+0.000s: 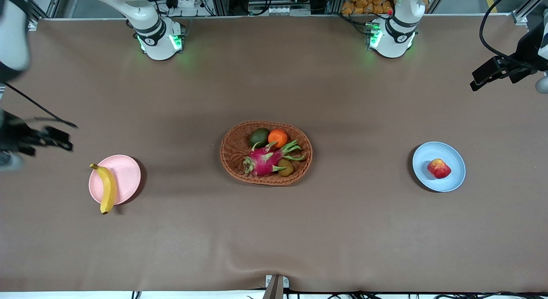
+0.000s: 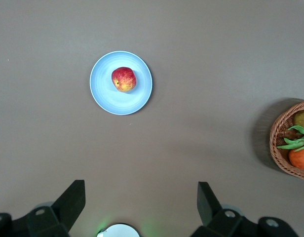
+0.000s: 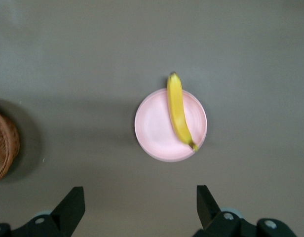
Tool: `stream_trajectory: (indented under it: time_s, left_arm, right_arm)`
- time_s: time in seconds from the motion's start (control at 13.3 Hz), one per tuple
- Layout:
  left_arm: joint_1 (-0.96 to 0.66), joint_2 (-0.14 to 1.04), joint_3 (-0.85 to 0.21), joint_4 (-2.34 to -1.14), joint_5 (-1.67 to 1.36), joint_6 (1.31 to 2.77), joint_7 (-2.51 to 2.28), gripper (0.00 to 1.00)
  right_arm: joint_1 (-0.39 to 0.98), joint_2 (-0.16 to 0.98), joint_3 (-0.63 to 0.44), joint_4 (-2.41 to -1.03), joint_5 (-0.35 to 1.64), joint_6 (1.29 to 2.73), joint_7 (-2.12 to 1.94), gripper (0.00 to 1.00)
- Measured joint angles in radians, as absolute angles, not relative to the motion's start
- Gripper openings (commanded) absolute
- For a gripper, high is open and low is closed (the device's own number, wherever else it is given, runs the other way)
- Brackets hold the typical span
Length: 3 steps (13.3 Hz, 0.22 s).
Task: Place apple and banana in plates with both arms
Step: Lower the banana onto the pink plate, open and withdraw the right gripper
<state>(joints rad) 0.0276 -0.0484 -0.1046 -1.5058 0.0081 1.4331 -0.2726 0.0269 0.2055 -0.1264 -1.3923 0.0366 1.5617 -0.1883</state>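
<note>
The red apple [image 1: 439,168] lies on the light blue plate [image 1: 450,153] toward the left arm's end of the table. The yellow banana [image 1: 107,188] lies across the pale pink plate [image 1: 126,174] toward the right arm's end, one tip past the rim. My left gripper [image 1: 486,77] is raised at the table's edge, open and empty. In the left wrist view the left gripper [image 2: 141,202] is well clear of the apple [image 2: 124,79] and blue plate [image 2: 107,101]. My right gripper [image 1: 49,136] is raised, open and empty. In the right wrist view the right gripper [image 3: 140,205] is apart from the banana [image 3: 177,111] and pink plate [image 3: 154,128].
An oval brown wicker basket [image 1: 233,155] stands at the table's middle, between the plates. It holds a magenta dragon fruit [image 1: 263,159], an orange [image 1: 278,138], a green fruit [image 1: 259,137] and a brown fruit [image 1: 285,167]. The basket's edge shows in the left wrist view [image 2: 280,150] and the right wrist view [image 3: 4,143].
</note>
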Motion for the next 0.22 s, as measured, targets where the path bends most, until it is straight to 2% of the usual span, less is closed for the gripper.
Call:
stream_trajectory:
  time_s: [0.22]
  left_arm:
    - [0.028, -0.048, -0.105, -1.506, 0.008, 1.431, -0.272, 1.00]
  right_arm:
    - [0.018, 0.113, -0.121, -1.410, 0.038, 1.466, -0.096, 1.00]
